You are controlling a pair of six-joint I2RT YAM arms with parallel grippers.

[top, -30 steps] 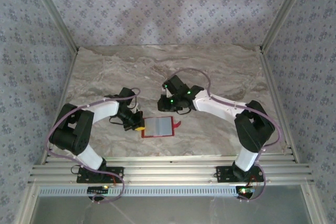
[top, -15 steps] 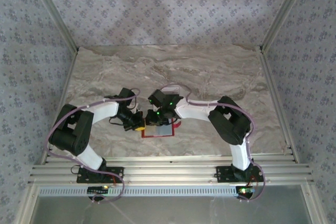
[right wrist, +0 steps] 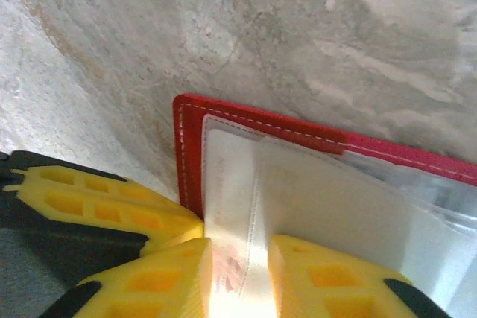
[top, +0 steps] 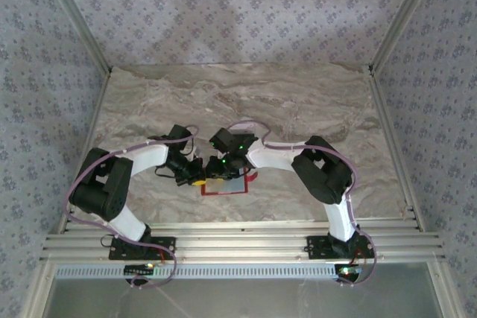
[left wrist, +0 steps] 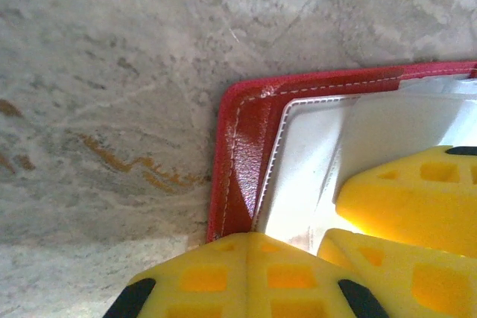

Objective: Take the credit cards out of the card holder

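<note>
The red card holder [top: 223, 192] lies open on the marble table, its pale inner panel [right wrist: 328, 199] framed in red with pale stitching [left wrist: 242, 147]. My left gripper [top: 195, 179] is shut, its yellow fingertips [left wrist: 261, 247] pressed down on the holder's left edge. My right gripper [top: 223, 173] stands over the panel with its jaws slightly apart [right wrist: 238, 262], a strip of clear pocket showing between them. Its yellow fingers [left wrist: 417, 191] also appear in the left wrist view. The credit cards cannot be told apart from the pale pockets.
The holder sits near the front middle of the marble table [top: 298, 102]. Metal rails [top: 238, 247] run along the near edge, and patterned walls [top: 432, 109] close in the sides and back. Both arms crowd close around the holder.
My right arm has swung left and down from behind the holder onto its pale panel. Its jaws now rest on the pockets. The left arm has stayed put.
</note>
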